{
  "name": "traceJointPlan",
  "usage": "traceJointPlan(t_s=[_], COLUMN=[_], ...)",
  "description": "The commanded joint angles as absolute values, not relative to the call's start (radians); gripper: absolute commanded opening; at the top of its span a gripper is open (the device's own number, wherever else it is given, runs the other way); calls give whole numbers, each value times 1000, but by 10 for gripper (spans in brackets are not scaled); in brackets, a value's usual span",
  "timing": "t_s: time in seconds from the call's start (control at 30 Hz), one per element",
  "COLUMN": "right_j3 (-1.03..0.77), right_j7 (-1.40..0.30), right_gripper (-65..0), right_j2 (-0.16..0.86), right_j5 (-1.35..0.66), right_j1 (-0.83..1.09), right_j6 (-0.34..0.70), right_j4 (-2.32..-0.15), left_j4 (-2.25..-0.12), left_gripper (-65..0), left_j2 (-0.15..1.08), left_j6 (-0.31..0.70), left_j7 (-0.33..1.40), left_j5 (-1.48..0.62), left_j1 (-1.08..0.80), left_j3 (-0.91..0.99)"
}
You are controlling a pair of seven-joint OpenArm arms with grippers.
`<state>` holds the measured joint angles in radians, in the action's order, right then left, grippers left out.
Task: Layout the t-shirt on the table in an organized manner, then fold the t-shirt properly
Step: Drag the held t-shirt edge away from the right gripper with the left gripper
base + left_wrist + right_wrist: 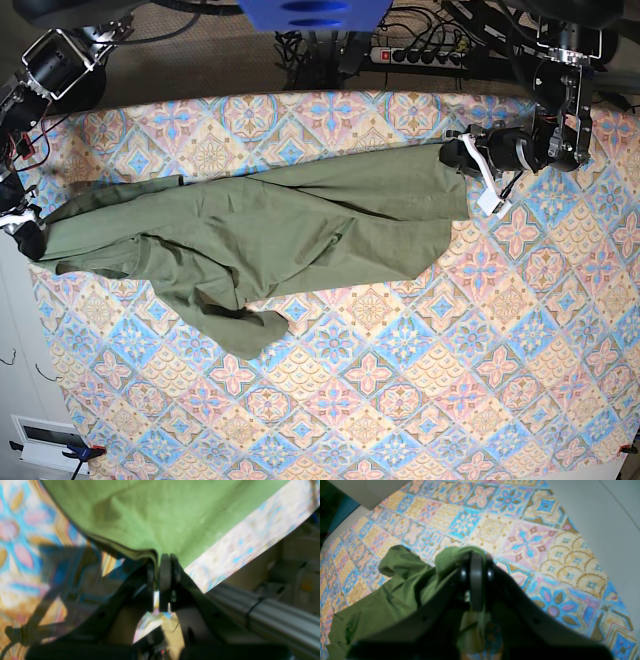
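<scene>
Olive-green cotton t-shirt (270,240) lies stretched w/ wrinkles across the tile-patterned blue, pink and cream counter (420,400). Left claw (158,562) is clamped tight on its hem corner, right claw (476,562) pinched on bunched fabric at the opposite end. Layout step underway; next likely needs spreading sleeves flat.
</scene>
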<state>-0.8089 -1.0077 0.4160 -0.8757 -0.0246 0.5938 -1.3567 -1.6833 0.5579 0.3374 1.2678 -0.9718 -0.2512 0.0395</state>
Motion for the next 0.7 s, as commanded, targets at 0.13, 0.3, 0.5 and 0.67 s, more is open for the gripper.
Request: traceJointPlan(t_s=[0.13, 0.3, 0.5, 0.67], right_j3=[-814, -816, -814, -814], right_j7=[-980, -1012, -1013, -1013], right_gripper=[-643, -643, -643, -643], right_j2=[447, 447, 447, 446], right_j5=[-901, -901, -900, -900], right_j1=[-39, -39, -39, -42], right_j6=[599, 599, 599, 599], right_j4=[-1376, -1376, -1376, -1366], left_j4=[-1696, -1695, -1658, -1534], left_gripper=[-547, -363, -186, -162], left_j2=[581, 581, 572, 483], left_j6=[335, 334, 334, 334], left_j7=[1267, 1267, 1260, 1260], left_j5=[-970, -972, -1084, -1112], left_j1=[-243, -245, -219, -127], left_j3=[65, 67, 133, 275])
